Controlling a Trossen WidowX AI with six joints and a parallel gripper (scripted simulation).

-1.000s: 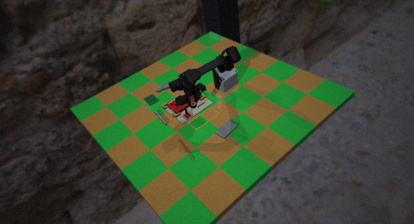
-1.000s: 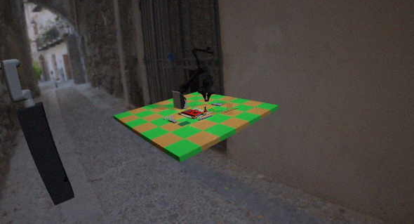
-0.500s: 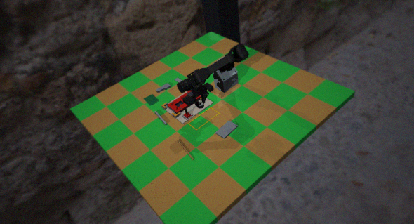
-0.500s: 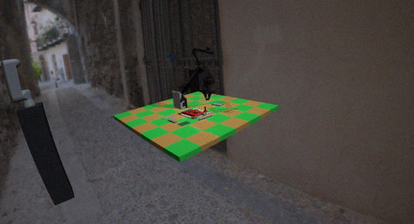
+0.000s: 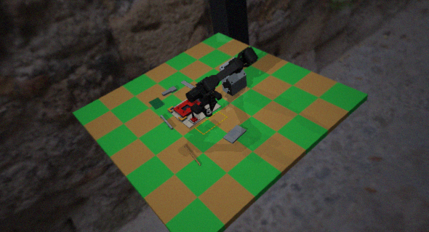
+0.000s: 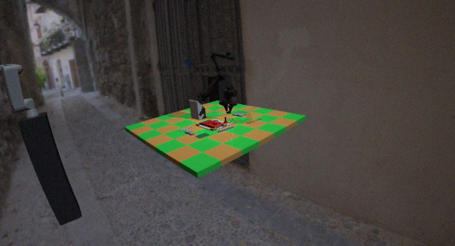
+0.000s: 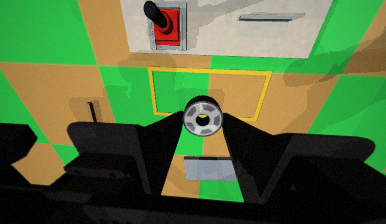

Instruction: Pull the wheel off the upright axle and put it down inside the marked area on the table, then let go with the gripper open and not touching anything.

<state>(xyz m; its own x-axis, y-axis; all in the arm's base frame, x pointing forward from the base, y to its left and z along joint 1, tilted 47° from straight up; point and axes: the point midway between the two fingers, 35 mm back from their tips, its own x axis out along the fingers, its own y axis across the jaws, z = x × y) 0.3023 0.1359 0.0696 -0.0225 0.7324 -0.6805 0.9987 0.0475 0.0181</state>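
My gripper (image 7: 202,115) (image 5: 208,112) (image 6: 228,106) is shut on the grey wheel (image 7: 202,116) and holds it above the table. In the wrist view the wheel shows over the near line of the yellow marked rectangle (image 7: 209,71) (image 5: 216,126). The bare black axle (image 7: 156,14) (image 6: 225,121) (image 5: 193,118) stands upright on its red base on the beige board (image 7: 274,42), just beyond the rectangle. The wheel is clear of the axle.
A red fixture (image 5: 183,108) (image 6: 210,124) sits on the board. A grey plate (image 5: 235,133) (image 7: 210,169) lies near the rectangle. A grey box (image 5: 234,82) (image 6: 197,109) stands by the arm's base. Grey bars (image 5: 169,90) (image 5: 166,121), a dark green tile (image 5: 157,103) and a thin stick (image 5: 193,155) lie around.
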